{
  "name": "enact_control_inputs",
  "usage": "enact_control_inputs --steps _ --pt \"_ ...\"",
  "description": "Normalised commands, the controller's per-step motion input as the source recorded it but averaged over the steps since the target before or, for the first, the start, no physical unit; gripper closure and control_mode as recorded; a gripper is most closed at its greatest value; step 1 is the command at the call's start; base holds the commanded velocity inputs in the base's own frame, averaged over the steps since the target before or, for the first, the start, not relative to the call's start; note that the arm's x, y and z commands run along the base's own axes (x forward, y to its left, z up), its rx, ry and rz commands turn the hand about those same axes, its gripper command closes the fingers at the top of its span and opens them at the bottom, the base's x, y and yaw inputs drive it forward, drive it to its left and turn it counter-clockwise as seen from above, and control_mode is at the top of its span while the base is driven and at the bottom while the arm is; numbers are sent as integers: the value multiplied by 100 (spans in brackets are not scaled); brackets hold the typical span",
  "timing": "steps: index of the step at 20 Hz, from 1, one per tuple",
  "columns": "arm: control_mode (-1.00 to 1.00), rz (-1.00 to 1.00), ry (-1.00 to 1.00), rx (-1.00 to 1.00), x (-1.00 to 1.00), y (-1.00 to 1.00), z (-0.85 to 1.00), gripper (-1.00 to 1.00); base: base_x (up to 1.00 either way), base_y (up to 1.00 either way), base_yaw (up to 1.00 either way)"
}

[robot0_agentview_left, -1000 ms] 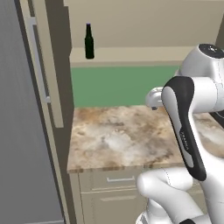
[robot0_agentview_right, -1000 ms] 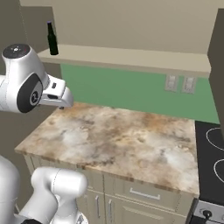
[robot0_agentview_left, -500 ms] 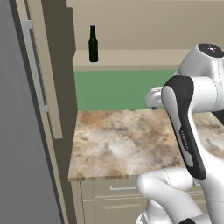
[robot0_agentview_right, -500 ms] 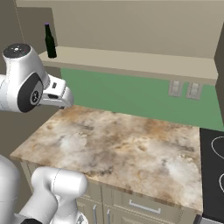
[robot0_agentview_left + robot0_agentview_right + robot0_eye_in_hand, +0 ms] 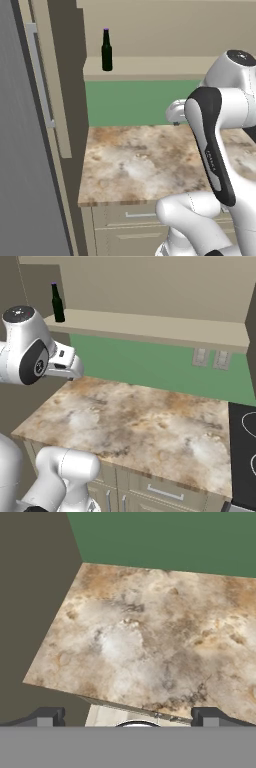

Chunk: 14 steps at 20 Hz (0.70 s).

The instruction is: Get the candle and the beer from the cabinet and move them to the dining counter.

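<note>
The beer [image 5: 106,50] [image 5: 57,302], a dark bottle with a purple cap, stands upright at the left end of the open cabinet's bottom shelf [image 5: 150,67] [image 5: 150,327]. One beige cabinet door with a silver bar handle [image 5: 41,75] hangs open at the left. My gripper [image 5: 128,721] is open and holds nothing. It hovers over the front left part of a stone worktop, well below the bottle and nearer to me. The candle and the dining counter are out of view.
The marbled worktop [image 5: 150,160] [image 5: 140,421] [image 5: 150,632] runs along a green wall, with beige drawers [image 5: 160,491] under it. A black stove [image 5: 245,431] adjoins it on the right. A tall grey panel [image 5: 25,175] closes the left side.
Both base views have shifted a little and the scene looms larger, so the base has moved. The arm holds the same pose and the bottle stays on its shelf.
</note>
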Motion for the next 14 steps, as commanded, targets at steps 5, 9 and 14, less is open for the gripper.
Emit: enact_control_inputs --steps 5,9,14 --pt "-100 12 -9 0 -5 9 12 -100 0 0 0" --pt "-100 18 -14 0 0 23 42 -100 0 0 0" --pt "-100 19 -18 1 0 11 49 -100 0 0 0"
